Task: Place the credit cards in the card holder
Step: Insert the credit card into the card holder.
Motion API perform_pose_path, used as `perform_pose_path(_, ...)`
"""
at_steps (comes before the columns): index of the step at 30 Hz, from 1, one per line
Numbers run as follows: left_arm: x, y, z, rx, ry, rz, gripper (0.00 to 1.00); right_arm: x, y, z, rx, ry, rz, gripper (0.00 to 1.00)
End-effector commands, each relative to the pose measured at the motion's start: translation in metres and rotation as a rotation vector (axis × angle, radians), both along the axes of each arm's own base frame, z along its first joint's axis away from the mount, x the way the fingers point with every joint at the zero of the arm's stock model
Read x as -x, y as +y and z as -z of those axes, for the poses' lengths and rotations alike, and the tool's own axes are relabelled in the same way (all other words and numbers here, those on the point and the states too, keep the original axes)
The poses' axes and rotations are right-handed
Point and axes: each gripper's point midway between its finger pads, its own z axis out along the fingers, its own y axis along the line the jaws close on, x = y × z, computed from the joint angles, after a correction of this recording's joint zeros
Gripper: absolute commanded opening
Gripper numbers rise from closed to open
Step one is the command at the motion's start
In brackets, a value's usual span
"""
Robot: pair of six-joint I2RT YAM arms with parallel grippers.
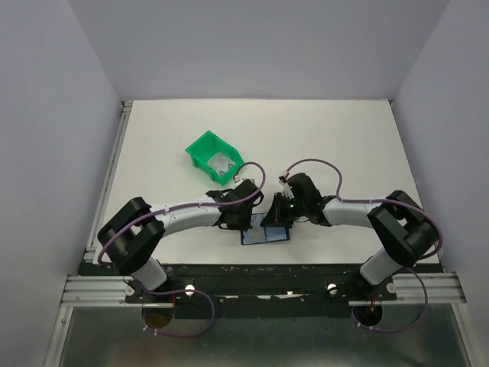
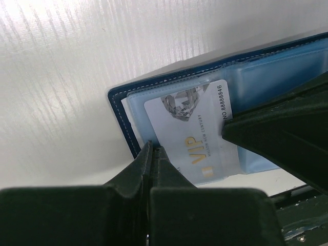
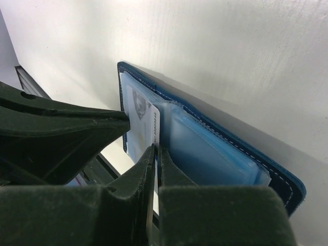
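Note:
The navy card holder [image 1: 267,235] lies open near the table's front edge, its pale blue plastic sleeves [image 3: 210,148] facing up. A pale grey credit card [image 2: 189,123] printed "VIP" lies over the left sleeve, partly inside it. My right gripper [image 3: 157,148] is shut on that card's [image 3: 144,119] edge. My left gripper [image 2: 152,148] is shut at the near edge of the holder's [image 2: 119,110] left sleeve and seems to pinch it. In the top view the two grippers, left [image 1: 246,223] and right [image 1: 276,220], meet over the holder. A second pale card [image 1: 222,163] lies in the green bin.
The green plastic bin [image 1: 205,147] stands behind the left arm, mid-table. The table's front edge and black rail [image 1: 252,271] run just below the holder. White walls close the table on three sides.

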Motion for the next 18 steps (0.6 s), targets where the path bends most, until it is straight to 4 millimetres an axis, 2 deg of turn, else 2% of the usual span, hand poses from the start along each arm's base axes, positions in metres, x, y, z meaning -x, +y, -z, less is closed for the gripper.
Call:
perform_pose_path(1, 0.006, 0.016, -0.007, -0.036, -0.02, -0.005, 0.0, 0.011, 0.001, 0.005, 0.01, 0.021, -0.021, 0.11)
perform_pose_path(5, 0.006, 0.02, -0.018, -0.024, -0.041, -0.02, 0.0, 0.011, -0.002, 0.008, 0.028, 0.023, -0.012, 0.11)
perform_pose_path(18, 0.018, 0.041, -0.001, -0.103, 0.007, -0.053, 0.0, 0.01, -0.004, 0.008, 0.043, 0.019, -0.005, 0.11)
